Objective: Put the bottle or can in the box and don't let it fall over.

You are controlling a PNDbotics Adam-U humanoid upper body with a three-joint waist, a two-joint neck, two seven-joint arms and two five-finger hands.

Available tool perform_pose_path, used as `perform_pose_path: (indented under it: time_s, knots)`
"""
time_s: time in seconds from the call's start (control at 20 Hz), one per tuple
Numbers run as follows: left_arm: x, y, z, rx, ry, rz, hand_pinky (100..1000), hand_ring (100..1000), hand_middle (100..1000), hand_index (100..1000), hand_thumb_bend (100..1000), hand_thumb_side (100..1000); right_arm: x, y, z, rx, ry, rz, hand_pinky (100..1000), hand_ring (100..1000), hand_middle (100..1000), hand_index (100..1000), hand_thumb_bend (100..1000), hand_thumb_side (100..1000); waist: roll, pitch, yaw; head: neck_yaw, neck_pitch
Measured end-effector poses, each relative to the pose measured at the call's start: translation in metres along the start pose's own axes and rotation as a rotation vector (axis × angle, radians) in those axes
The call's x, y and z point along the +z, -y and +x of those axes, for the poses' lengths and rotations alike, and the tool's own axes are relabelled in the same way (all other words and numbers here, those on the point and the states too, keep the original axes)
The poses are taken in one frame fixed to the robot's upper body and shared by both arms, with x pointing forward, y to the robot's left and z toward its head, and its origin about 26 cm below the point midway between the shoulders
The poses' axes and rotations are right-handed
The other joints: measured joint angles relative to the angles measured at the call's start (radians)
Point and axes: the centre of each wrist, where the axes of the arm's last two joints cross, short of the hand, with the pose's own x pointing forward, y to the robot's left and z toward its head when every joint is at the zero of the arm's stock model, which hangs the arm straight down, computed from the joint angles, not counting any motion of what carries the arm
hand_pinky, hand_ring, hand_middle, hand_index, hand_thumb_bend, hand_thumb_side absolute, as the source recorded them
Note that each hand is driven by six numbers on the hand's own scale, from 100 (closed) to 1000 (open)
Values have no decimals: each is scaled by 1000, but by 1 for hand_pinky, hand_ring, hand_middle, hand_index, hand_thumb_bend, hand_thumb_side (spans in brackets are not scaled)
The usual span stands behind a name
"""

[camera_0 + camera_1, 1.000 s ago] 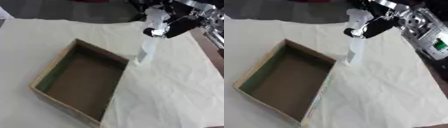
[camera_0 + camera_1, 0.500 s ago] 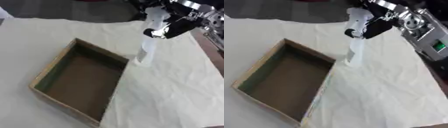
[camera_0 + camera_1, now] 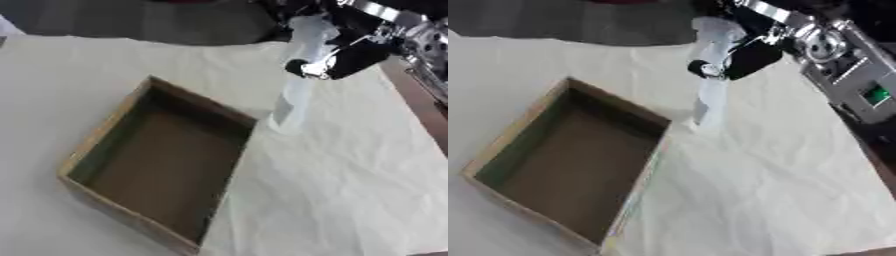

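A tall clear bottle (image 3: 296,90) stands on the white cloth just past the far right corner of the open cardboard box (image 3: 105,134). My right hand (image 3: 346,52) comes in from the upper right and its fingers curl round the bottle's upper part. The bottle leans slightly, its base close to the cloth beside the box wall; whether it touches the cloth I cannot tell. The box is empty, with a brown floor and greenish inner walls. My left hand shows in neither view.
A white cloth (image 3: 350,175) covers the table. Its right edge (image 3: 418,102) shows dark brown wood. My right forearm with a silver joint and a green button (image 3: 875,94) hangs over that edge. Dark floor lies beyond the far edge.
The hand and bottle have stayed at almost the same spot by the box's far corner; the bottle has shifted only slightly.
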Motion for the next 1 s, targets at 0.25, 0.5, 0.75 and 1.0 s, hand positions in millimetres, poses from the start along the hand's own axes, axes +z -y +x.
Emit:
perform_pose_path:
  time_s: [0.25, 0.5, 0.75, 1.0]
  knots:
    - [0, 0, 0, 0, -1, -1, 901, 551, 757, 830, 100, 805, 0, 0, 1, 7, -1, -3, 799, 877, 846, 864, 368, 106, -1, 1, 1, -2, -4]
    - [0, 0, 0, 1, -2, -1, 902, 551, 757, 830, 100, 807, 0, -2, 1, 17, -3, -1, 790, 872, 842, 853, 338, 100, -1, 6, 5, -3, -4]
    - [0, 1, -1, 8, -2, 2, 903, 551, 756, 829, 100, 807, 0, -2, 1, 25, -7, -4, 776, 866, 837, 844, 310, 101, -1, 7, 6, -4, -5]
    - [0, 1, -1, 8, -2, 2, 904, 551, 754, 829, 100, 807, 0, -2, 1, 38, -8, -6, 762, 856, 831, 837, 260, 100, -1, 8, 7, -5, -5]
